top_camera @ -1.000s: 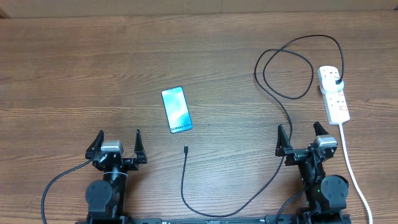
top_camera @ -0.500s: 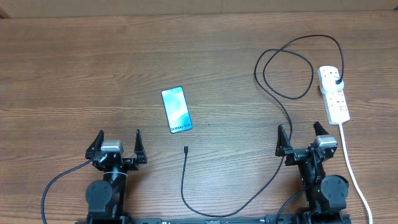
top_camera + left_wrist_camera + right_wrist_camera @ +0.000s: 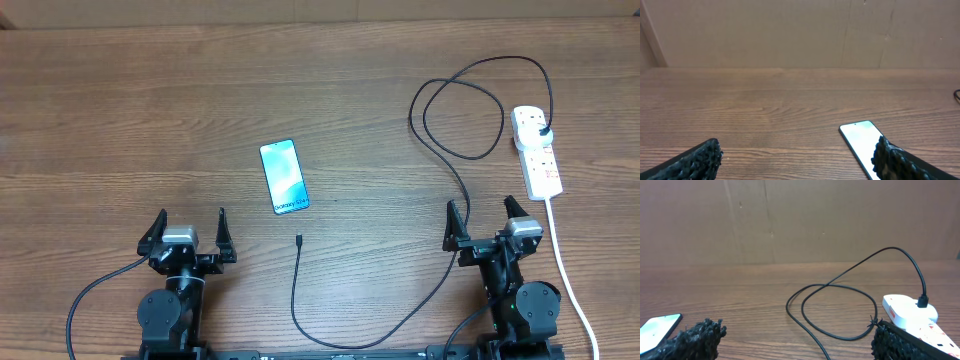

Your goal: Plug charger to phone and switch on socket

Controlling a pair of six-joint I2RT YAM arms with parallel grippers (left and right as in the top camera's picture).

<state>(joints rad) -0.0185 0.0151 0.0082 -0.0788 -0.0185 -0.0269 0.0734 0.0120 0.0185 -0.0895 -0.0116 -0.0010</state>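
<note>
The phone point(image 3: 284, 176) lies flat mid-table with its light-blue screen lit; it also shows in the left wrist view point(image 3: 862, 143) and at the left edge of the right wrist view point(image 3: 657, 328). The black charger cable point(image 3: 440, 140) loops from its plug in the white socket strip point(image 3: 537, 150) down to its connector tip point(image 3: 299, 240), which lies just below the phone. The cable loop point(image 3: 840, 300) and the socket point(image 3: 912, 312) show in the right wrist view. My left gripper point(image 3: 188, 230) is open and empty at the front left. My right gripper point(image 3: 486, 222) is open and empty, with the cable passing beside its left finger.
The socket's white cord point(image 3: 565, 270) runs down the right side past my right arm. A brown cardboard wall point(image 3: 800, 32) stands behind the far table edge.
</note>
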